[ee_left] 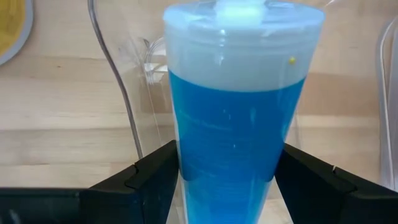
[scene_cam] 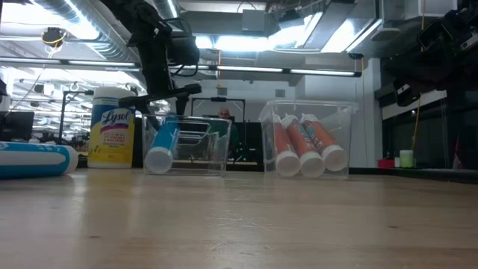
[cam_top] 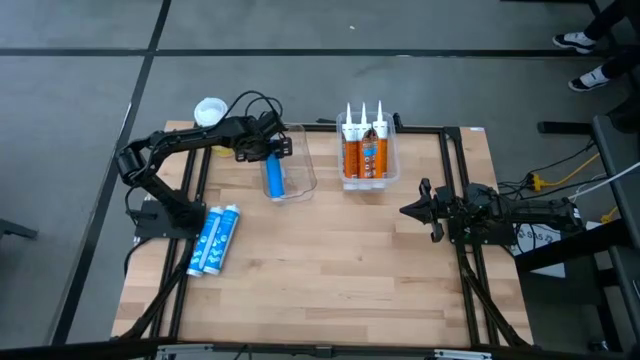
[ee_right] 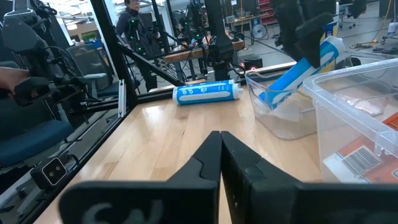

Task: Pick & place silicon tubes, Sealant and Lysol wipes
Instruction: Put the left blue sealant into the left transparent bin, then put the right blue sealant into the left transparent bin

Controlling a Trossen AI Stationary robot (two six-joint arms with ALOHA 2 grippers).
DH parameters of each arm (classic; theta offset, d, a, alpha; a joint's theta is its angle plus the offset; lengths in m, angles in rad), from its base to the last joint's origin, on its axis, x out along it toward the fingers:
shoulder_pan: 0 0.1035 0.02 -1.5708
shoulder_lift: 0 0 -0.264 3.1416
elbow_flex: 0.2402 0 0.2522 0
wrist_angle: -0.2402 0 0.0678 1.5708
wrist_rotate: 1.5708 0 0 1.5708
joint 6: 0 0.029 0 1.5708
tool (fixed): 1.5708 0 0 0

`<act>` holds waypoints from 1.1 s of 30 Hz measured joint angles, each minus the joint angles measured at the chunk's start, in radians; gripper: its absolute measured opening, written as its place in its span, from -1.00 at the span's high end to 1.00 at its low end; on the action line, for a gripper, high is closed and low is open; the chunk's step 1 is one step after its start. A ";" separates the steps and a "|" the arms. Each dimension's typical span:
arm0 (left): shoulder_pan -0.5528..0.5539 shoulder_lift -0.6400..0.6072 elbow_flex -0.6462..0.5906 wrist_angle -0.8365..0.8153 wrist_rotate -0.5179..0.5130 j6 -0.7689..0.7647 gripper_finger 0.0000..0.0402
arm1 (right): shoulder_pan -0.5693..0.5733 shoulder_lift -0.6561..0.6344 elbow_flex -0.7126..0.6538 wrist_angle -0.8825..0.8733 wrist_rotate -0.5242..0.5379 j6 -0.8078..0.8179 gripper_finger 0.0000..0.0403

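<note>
Over the clear bin, the left tool is clamped on a blue tube – two more tubes and the Lysol wipes wait; right tool hovers together above the desk

Blue tube, yellow Lysol wipes

The work surface is a light wooden table edged by a black metal frame. Grey floor surrounds it, marked with dark lines. Two feet in dark shoes with white soles show at the far corner. Overhead, silver ducting and bright strip lights run across an open ceiling. Beyond the table stand a blue chair, workbenches, and a person in dark clothing.
</note>
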 joint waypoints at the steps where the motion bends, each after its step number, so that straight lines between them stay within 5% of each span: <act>1: 0.000 0.000 0.000 0.000 0.000 0.007 -0.21 | 0.000 0.000 0.000 0.000 0.000 0.000 0.94; 33: 0.000 -0.003 0.000 0.038 0.128 0.079 -0.34 | 0.000 0.000 0.000 0.000 0.000 -0.001 0.94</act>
